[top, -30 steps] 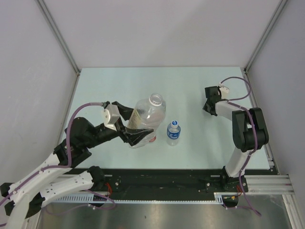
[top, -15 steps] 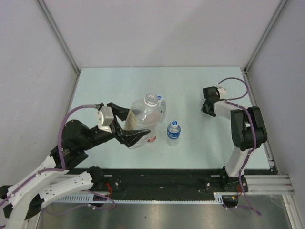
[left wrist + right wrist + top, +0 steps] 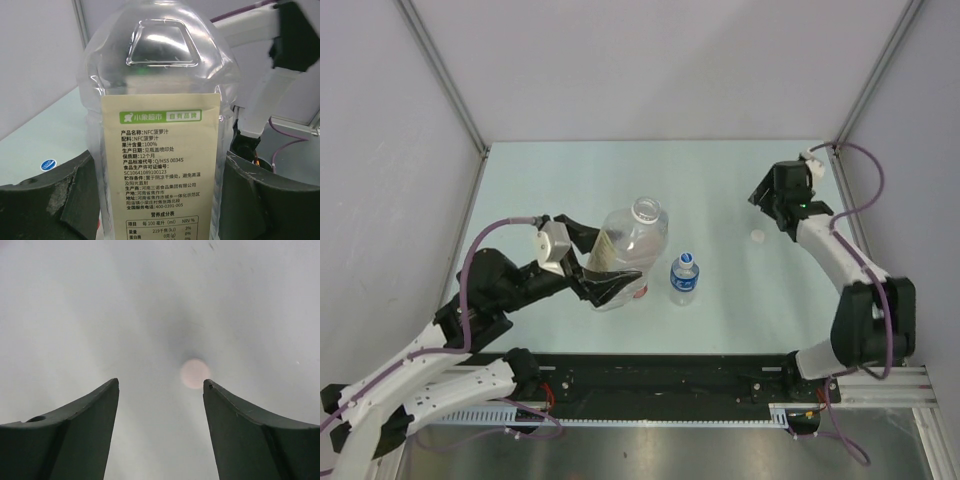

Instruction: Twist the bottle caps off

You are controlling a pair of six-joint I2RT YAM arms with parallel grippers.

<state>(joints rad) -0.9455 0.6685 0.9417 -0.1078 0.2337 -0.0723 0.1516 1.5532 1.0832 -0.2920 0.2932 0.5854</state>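
The large clear bottle (image 3: 630,250) with the yellowish label (image 3: 160,170) is held up in the air with its mouth (image 3: 646,209) open and capless. My left gripper (image 3: 604,263) is shut on its body, one finger on each side (image 3: 60,200). A small bottle (image 3: 684,280) with a blue cap (image 3: 686,258) stands just right of it. A white cap (image 3: 757,236) lies loose on the table. My right gripper (image 3: 764,201) is open and empty just above and behind it; the cap (image 3: 195,373) shows beyond my right fingertip (image 3: 212,390). My right gripper (image 3: 162,384) holds nothing.
A red bit (image 3: 638,292) shows at the foot of the large bottle, mostly hidden. A blue cap (image 3: 48,164) shows left of the large bottle in the left wrist view. Frame posts (image 3: 860,85) and walls bound the pale table (image 3: 720,320).
My right gripper has lifted and swung toward the far right, leaving the white cap on the table. The left gripper tilted the large bottle left, then brought it back.
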